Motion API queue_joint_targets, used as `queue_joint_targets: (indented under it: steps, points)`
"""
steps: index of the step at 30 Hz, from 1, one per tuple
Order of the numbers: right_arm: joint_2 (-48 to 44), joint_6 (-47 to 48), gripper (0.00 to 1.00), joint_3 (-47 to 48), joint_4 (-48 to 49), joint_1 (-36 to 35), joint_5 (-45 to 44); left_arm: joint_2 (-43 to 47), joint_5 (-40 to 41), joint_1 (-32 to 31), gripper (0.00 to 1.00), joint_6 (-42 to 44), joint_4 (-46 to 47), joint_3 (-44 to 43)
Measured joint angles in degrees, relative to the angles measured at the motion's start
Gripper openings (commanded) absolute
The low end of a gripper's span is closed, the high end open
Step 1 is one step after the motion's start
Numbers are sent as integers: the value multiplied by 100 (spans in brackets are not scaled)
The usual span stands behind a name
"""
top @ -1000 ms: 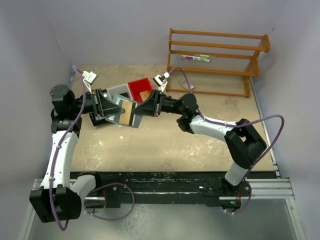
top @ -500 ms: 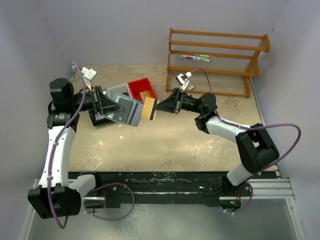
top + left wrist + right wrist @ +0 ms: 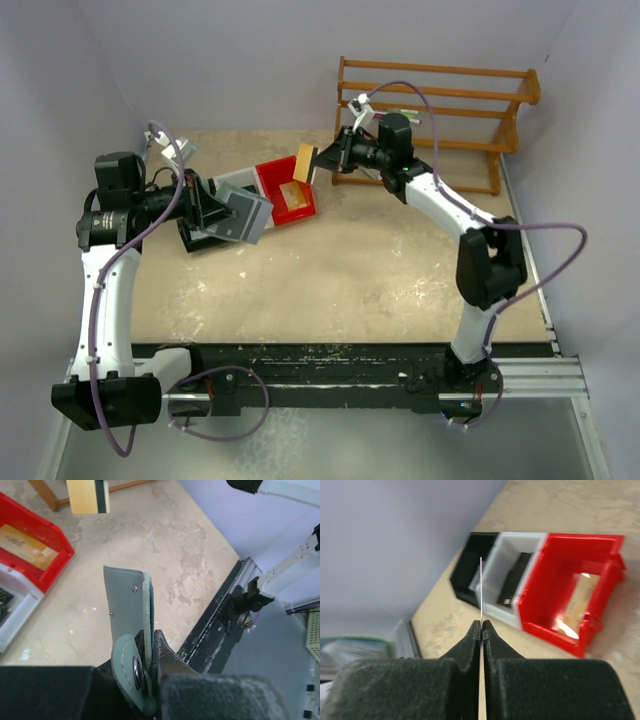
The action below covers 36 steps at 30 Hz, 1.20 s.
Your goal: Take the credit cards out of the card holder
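**Card Out, Holder Clamped**

The red bin [image 3: 268,185] is the reference. Left of it, the left gripper [image 3: 147,660] clamps the holder [image 3: 243,212] at its snap end; it looks soft and floppy. Near the bin's far corner, the right gripper [image 3: 482,627] pinches one card [image 3: 304,162]. The card is probably thin, stiff and slick, so grip its flat faces.

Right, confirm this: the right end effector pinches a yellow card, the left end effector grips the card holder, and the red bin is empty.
The red bin is not empty: a tan card lies inside it, as the left wrist view shows. The rest stands: the right end effector pinches a yellow card and the left end effector grips the card holder.
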<state>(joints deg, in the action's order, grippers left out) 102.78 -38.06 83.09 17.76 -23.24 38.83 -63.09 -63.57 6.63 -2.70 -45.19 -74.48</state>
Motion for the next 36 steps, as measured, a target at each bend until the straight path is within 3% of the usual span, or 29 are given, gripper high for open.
queue_joint_targets:
  steps: [10,22,28,32,36]
  points:
    - [2319,931,0,1663,-1672,-223,-782,39,490,0,0,721,-691,-63]
    - [3128,1373,0,3056,-2297,-621,-1300,76,-334,0,0,769,-837,-63]
    - [3451,1504,0,3300,-2524,-802,-1543,164,-754,0,0,658,-850,-63]
    - [3652,1587,12,3440,-2702,-870,-1692,273,-1082,0,0,562,-850,-74]
    - [3652,1681,34,3473,-2806,-905,-1932,291,-1471,0,0,455,-841,-105]
